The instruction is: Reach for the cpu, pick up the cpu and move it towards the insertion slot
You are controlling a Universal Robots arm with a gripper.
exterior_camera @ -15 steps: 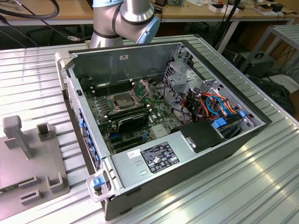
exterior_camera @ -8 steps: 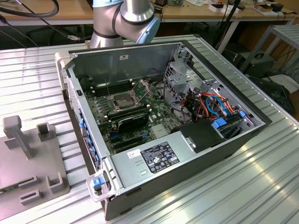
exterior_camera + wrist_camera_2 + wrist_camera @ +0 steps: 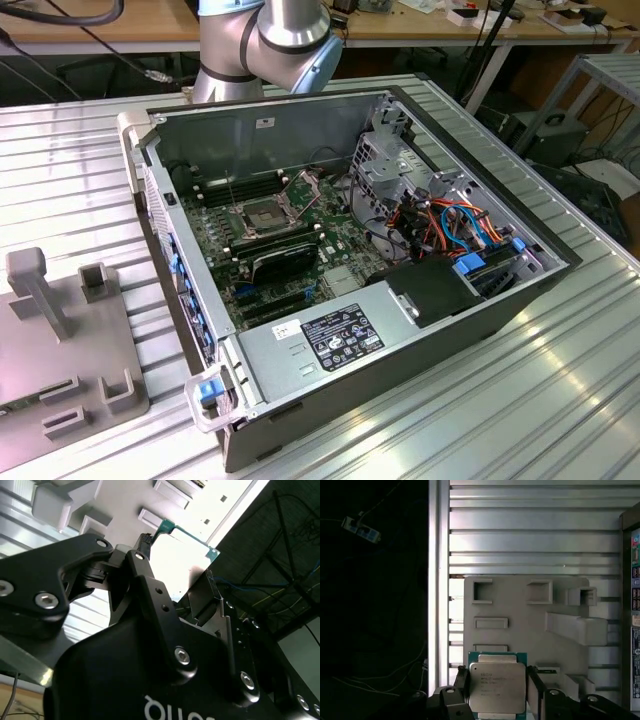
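The cpu, a square chip with a silver lid and green edge, sits between my gripper's two black fingers, which press on its opposite sides. In the second wrist view the cpu shows from its underside, clamped in the gripper. It hangs well above the grey holder plate. The insertion slot, a square silver-framed socket with a dark centre, lies on the motherboard inside the open computer case.
The grey holder plate with raised blocks lies on the ribbed metal table at the exterior view's left. A black finned block sits just in front of the socket. A drive cage and coloured cables fill the case's right side.
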